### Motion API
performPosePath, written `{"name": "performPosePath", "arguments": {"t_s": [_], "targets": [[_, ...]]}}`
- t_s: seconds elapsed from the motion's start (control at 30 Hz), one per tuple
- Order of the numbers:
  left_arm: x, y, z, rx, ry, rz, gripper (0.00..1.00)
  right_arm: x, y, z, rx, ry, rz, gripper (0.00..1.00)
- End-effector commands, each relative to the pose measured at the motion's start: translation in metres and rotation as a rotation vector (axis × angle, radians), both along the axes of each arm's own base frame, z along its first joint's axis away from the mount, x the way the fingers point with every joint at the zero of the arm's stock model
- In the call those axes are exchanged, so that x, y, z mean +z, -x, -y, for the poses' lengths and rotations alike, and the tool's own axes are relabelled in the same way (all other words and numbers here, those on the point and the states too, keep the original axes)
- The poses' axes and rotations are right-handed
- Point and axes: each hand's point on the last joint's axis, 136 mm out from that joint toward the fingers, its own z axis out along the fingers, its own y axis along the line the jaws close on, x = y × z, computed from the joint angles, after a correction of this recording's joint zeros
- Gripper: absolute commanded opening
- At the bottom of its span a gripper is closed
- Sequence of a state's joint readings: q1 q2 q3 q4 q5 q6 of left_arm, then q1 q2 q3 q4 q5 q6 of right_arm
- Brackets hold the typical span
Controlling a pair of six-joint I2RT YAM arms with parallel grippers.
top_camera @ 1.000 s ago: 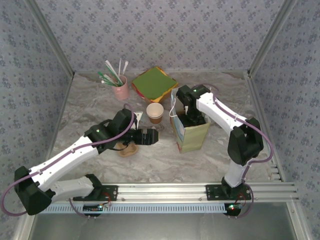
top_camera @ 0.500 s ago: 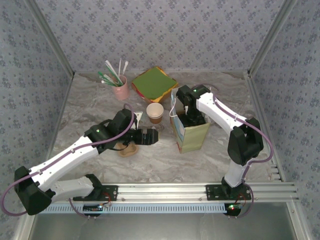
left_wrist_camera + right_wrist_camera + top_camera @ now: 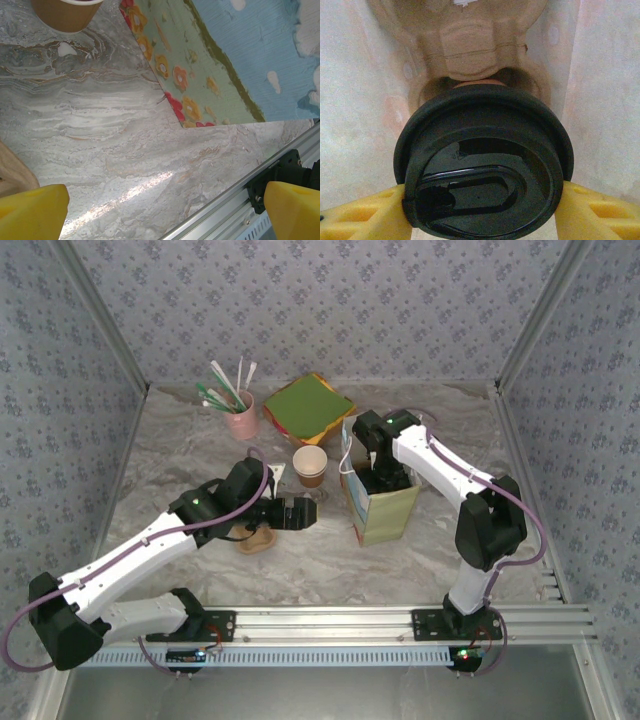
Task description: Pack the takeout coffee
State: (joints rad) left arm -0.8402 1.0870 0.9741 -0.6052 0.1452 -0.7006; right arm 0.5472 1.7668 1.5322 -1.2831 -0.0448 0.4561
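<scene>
From above, your right hand (image 3: 385,480) is sunk into the open mouth of the paper bag (image 3: 383,518). Your left hand (image 3: 298,513) hovers well above the tabletop (image 3: 180,455), apart from the bag, with the lidless cup (image 3: 310,467) just beyond it.

On the left wrist camera, that hand's yellow fingers (image 3: 32,210) stand wide with nothing between them. The bag's flowered side lies ahead of them.

On the right wrist camera, your right hand grips the takeout coffee (image 3: 485,150) by its black lid, a finger pressed to each side. The cup sits upright inside the bag, its long axis running straight on from the hand. A socket of the cardboard carrier (image 3: 470,45) lies directly past it. You cannot tell whether the cup's base has seated there. The right hand alone is placed to finish this, probably with a straight push down.
</scene>
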Motion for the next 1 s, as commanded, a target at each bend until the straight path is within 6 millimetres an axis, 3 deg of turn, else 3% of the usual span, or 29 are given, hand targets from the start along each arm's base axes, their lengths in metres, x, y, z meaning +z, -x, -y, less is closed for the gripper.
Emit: {"name": "performPosePath", "arguments": {"t_s": [0.0,0.53,0.97], "targets": [[0.019,-0.002,0.005,-0.008,0.032,0.035,1.0,-0.016,0.006,0.005,-0.008,0.034,-0.058,0.67],[0.021,-0.003,0.006,-0.008,0.035,0.036,1.0,-0.016,0.007,0.007,-0.007,0.035,-0.059,0.67],[0.018,-0.001,0.005,-0.003,0.032,0.025,1.0,-0.038,0.01,0.006,-0.004,0.043,-0.079,0.67]]}}
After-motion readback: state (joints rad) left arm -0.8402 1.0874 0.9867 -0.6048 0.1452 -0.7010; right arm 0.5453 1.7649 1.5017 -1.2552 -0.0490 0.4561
